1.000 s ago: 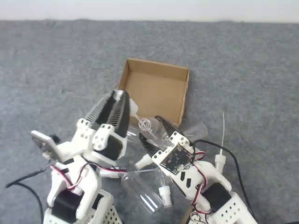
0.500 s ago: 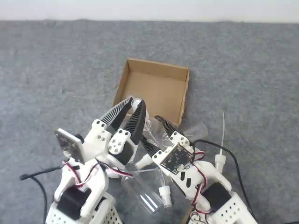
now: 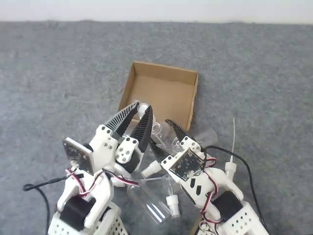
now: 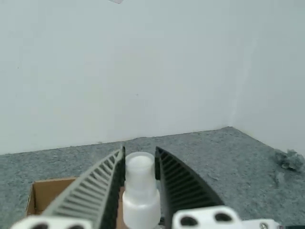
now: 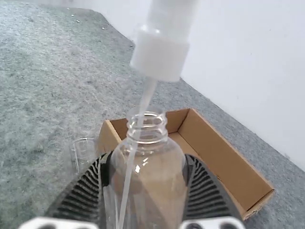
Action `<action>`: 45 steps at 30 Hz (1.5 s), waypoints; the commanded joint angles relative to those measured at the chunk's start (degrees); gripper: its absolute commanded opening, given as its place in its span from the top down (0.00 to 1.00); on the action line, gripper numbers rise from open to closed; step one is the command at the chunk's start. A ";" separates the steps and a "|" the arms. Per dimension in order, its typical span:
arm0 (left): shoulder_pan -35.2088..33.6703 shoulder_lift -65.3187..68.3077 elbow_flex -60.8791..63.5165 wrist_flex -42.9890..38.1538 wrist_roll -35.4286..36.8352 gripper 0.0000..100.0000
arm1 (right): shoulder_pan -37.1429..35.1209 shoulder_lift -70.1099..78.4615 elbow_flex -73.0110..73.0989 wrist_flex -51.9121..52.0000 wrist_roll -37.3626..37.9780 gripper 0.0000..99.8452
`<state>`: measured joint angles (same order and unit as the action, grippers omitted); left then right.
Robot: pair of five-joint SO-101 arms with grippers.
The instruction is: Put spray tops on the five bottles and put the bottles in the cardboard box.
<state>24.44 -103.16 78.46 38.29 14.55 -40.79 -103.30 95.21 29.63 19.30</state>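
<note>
1 spray top (image 4: 140,191) pinched by left gripper (image 4: 139,151), w/ tube in bottle (image 5: 145,181); right gripper (image 5: 147,164) clamps bottle.

White plastic arms (image 3: 105,144), black ribbed jaws, red-and-black cables (image 3: 80,177), bare circuit board (image 3: 185,165)

Tan box (image 3: 164,95), open-topped, lies flat. Just before it a clear bottle (image 5: 145,162) is held upright, neck open; a white spray top (image 5: 164,40) hangs above, tube inside the neck. Farther from the box, a second bottle (image 3: 149,196) lies sideways
</note>
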 commanded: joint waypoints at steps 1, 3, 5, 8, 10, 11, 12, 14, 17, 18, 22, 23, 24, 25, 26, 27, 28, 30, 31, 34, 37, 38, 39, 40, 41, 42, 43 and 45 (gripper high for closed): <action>0.00 -1.14 2.68 0.00 1.14 0.98 | 1.36 -0.66 1.23 0.04 0.53 0.99; -0.26 -1.14 3.30 0.00 5.19 0.98 | 1.36 -0.66 1.23 0.84 0.53 0.99; -0.26 -1.14 3.38 0.18 7.82 0.98 | 1.36 -0.66 1.23 1.01 0.53 0.99; -0.18 -1.14 4.18 0.26 8.79 0.98 | 1.36 -0.66 1.05 0.75 0.53 0.99; -0.09 -1.14 5.23 0.26 8.79 0.98 | 1.36 -0.66 1.05 0.75 0.53 0.99; 0.00 -1.14 5.85 0.26 8.70 0.98 | 1.36 -0.66 1.05 0.75 0.53 0.99; 0.00 -1.14 6.11 0.09 8.70 0.98 | 1.36 -0.66 1.05 0.92 0.53 0.99; 0.00 -1.14 6.11 0.09 8.70 0.98 | 1.36 -0.66 1.05 1.10 0.53 0.99; -0.09 -1.14 5.93 0.26 8.62 0.98 | 1.36 -0.66 1.05 1.10 0.53 0.99; -0.09 -1.14 6.11 0.26 8.62 0.98 | 1.36 -0.66 1.05 1.10 0.53 0.99; 0.09 -1.23 5.76 2.99 8.62 0.94 | 1.36 -0.66 1.05 1.19 0.53 0.99; 0.09 -1.23 5.41 4.13 8.62 0.90 | 1.36 -0.66 1.14 1.19 0.53 0.99; 0.09 -1.23 5.14 5.19 8.79 0.87 | 1.36 -0.66 1.14 1.19 0.53 0.99; 0.09 -1.23 4.88 6.24 8.88 0.83 | 1.45 -0.66 1.14 1.19 0.53 0.99; 0.09 -1.23 4.70 7.12 8.88 0.80 | 1.63 -0.66 1.05 1.19 0.53 0.99; 0.09 -1.23 4.44 8.00 8.88 0.78 | 1.71 -0.66 1.05 1.19 0.44 0.99; 0.09 -1.23 4.26 8.79 8.88 0.77 | 1.71 -0.66 1.05 1.19 0.44 0.99; 0.09 -1.23 3.82 9.76 8.70 0.77 | 1.71 -0.66 1.05 1.19 -0.88 0.99; 0.09 -1.23 3.38 10.20 8.70 0.77 | 1.80 -0.66 1.05 1.19 -1.76 0.99; 0.09 -1.23 1.54 12.57 8.79 0.77 | 1.80 -0.66 1.05 1.19 -2.46 0.99; 0.09 -1.23 -0.92 15.21 8.88 0.77 | 1.80 -0.66 1.05 1.19 -2.55 0.99; 0.09 -1.23 -1.89 16.18 8.88 0.77 | 1.80 -0.66 1.05 1.19 -2.55 0.99; -0.09 -1.23 -2.77 16.97 8.88 0.77 | 1.80 -0.66 1.05 1.19 -2.46 0.99; -0.26 -1.23 -3.65 17.58 8.97 0.77 | 1.89 -0.66 1.05 1.19 -2.46 0.99; -0.26 -1.23 -4.44 18.20 8.97 0.77 | 1.89 -0.66 1.05 1.19 -2.37 0.99; -0.26 -1.23 -5.14 18.73 8.97 0.77 | 1.89 -0.66 1.05 1.19 -2.37 0.99; -0.26 -1.23 -5.67 19.08 8.97 0.77 | 1.89 -0.66 1.05 1.19 -2.37 0.99; -0.35 -1.23 -6.20 19.08 8.97 0.77 | 1.89 -0.66 1.05 1.19 -2.37 0.99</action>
<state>24.18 -103.25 76.97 56.84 22.73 -39.74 -103.21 95.21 30.59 17.63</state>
